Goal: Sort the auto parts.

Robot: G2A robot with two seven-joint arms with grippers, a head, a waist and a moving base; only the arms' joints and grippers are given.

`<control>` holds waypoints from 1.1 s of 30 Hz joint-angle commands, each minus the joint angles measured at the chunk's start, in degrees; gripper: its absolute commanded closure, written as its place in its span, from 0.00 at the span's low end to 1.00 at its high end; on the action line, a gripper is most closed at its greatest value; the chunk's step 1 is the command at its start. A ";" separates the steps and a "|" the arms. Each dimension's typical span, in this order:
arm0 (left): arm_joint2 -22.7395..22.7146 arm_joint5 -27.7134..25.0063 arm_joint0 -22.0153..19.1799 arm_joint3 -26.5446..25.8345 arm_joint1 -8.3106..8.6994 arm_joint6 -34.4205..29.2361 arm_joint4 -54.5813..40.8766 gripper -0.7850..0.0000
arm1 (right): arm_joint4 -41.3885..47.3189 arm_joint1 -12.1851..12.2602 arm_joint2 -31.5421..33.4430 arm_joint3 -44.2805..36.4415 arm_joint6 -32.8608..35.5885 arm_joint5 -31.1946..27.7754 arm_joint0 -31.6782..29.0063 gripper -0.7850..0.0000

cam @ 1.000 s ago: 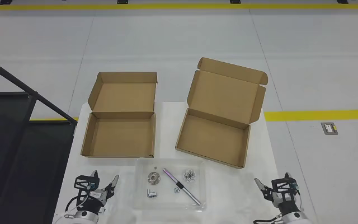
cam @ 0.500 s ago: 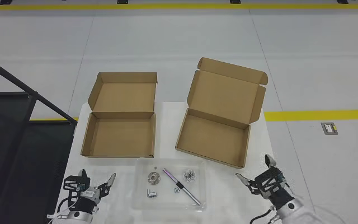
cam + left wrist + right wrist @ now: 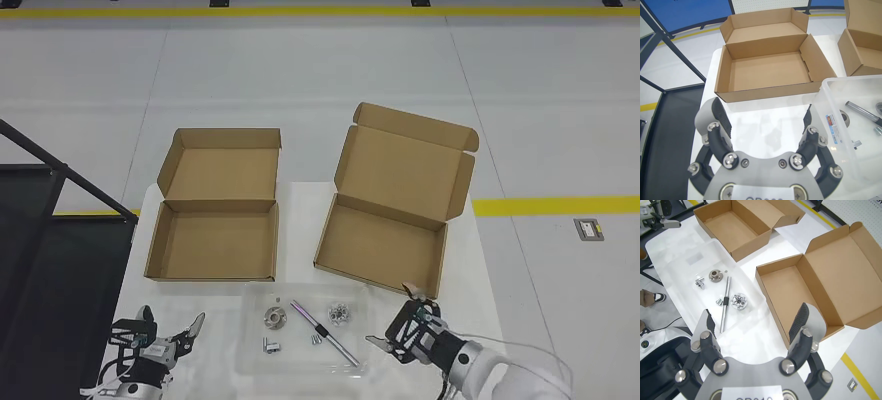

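In the clear plastic tray (image 3: 292,357) at the table's (image 3: 298,228) near edge I see a long steel shaft (image 3: 726,302) with a dark band, a flanged hub (image 3: 715,275) and a toothed silver disc (image 3: 738,301). The left pincer (image 3: 762,108) and right pincer (image 3: 756,310) hover spread wide, one at each end of the tray.

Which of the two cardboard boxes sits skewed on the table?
The right box: it is turned at an angle, while the left box sits square.

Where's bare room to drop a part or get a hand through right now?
Both box floors are bare: left box, right box. The table is free in the strip between the boxes, and between the left hand and the clear tray. Crowded: the tray's middle, around the rod.
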 commanded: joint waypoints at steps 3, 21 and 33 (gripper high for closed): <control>0.00 0.00 0.00 0.00 0.00 0.00 0.00 0.00 | 0.01 0.00 -0.02 0.00 0.12 0.00 0.01 0.00; 0.48 1.54 -0.34 -1.29 -0.43 -0.96 2.74 0.00 | 15.33 -7.62 -35.13 25.95 41.11 3.22 40.00 0.00; 0.52 1.84 -0.31 -1.43 -0.50 -1.22 2.63 0.00 | 17.07 -11.70 -44.14 36.00 45.47 7.83 48.40 0.00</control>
